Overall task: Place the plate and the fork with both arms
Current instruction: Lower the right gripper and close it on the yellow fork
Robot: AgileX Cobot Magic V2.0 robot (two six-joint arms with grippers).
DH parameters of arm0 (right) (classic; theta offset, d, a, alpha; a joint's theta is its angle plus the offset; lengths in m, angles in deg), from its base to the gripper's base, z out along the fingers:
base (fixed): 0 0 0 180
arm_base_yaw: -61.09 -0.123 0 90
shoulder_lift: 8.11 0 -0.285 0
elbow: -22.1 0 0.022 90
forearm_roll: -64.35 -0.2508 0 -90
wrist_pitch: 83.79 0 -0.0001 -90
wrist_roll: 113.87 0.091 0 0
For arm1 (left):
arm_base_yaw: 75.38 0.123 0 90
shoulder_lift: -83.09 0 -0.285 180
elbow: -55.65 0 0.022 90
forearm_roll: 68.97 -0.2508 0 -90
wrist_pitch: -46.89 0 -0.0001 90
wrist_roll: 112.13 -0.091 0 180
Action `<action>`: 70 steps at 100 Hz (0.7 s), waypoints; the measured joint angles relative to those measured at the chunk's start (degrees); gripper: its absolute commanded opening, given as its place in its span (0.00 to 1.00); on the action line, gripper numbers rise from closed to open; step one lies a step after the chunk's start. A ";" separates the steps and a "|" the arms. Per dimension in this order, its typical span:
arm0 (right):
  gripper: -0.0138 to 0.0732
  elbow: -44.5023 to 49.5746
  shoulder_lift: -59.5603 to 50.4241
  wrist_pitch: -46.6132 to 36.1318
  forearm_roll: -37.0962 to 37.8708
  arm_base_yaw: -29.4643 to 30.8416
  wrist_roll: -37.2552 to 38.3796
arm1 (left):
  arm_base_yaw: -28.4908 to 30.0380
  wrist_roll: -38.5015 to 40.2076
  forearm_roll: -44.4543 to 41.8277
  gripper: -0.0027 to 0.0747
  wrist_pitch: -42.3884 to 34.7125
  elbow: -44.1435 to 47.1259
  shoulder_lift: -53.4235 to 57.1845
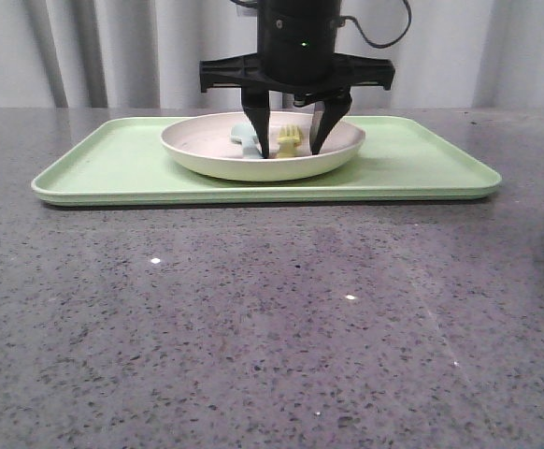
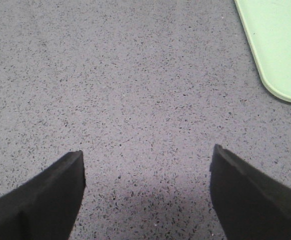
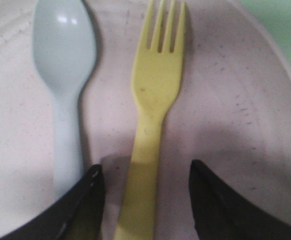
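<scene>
- Right wrist view shows the fork (image 3: 153,130) lying flat in the plate (image 3: 245,130), its handle between the right gripper's (image 3: 146,200) spread, unclosed fingers.
- Beside the fork lies a pale blue spoon (image 3: 65,85).
- That plate sits on the green tray (image 1: 422,164).
- Off the tray's corner, the left gripper (image 2: 146,172) hangs released over the speckled table (image 2: 110,90).

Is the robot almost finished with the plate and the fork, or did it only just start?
It looks early. Nothing seems done: the plate sits on the green tray, with the yellow fork and a pale blue spoon lying inside it. Right now the right gripper is open, its fingers either side of the fork handle, not squeezing yet. The left gripper is open over bare table. Lifting and placing both remain.
</scene>
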 measured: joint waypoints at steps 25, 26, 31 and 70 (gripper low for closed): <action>0.44 -0.11 0.00 0.00 -0.47 0.00 0.00 | 0.00 0.00 0.00 0.70 0.00 0.00 0.00; 0.44 -0.11 0.00 0.00 -0.47 0.00 0.00 | 0.00 0.00 0.00 0.70 0.00 0.00 0.00; 0.41 -0.11 0.00 0.00 -0.57 0.00 0.00 | 0.00 0.00 0.00 0.70 0.00 0.00 0.00; 0.19 -0.21 0.01 0.00 -0.83 0.00 0.09 | 0.00 0.00 0.00 0.70 0.00 0.00 0.00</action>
